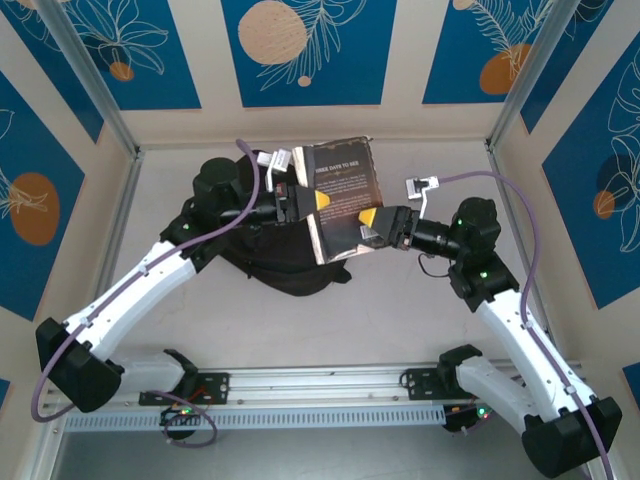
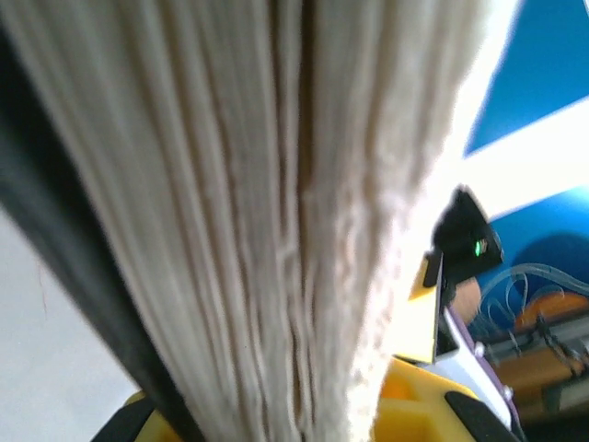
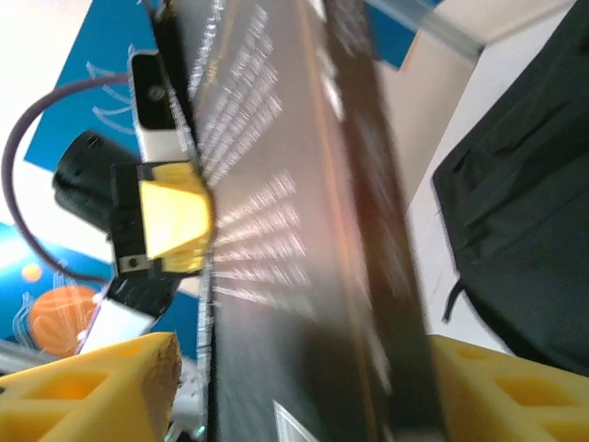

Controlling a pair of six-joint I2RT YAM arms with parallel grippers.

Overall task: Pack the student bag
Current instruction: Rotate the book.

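Observation:
A dark book (image 1: 340, 190) with pale print hangs tilted above the student bag (image 1: 285, 270), a black soft backpack lying on the table. My left gripper (image 1: 315, 203) is shut on the book's left edge; its wrist view looks straight onto the page edges (image 2: 258, 221), which sit between the yellow fingers (image 2: 405, 410). My right gripper (image 1: 370, 222) stands at the book's lower right edge. Its jaws are open around the cover (image 3: 304, 230), with a gap beside the left finger (image 3: 92, 387). The backpack (image 3: 525, 230) lies below toward the left.
Blue and cream patterned walls close the table on three sides, with metal posts (image 1: 95, 85) at the corners. Bare grey table surface (image 1: 400, 320) lies in front of the backpack, ahead of the arms' base rail (image 1: 320, 385).

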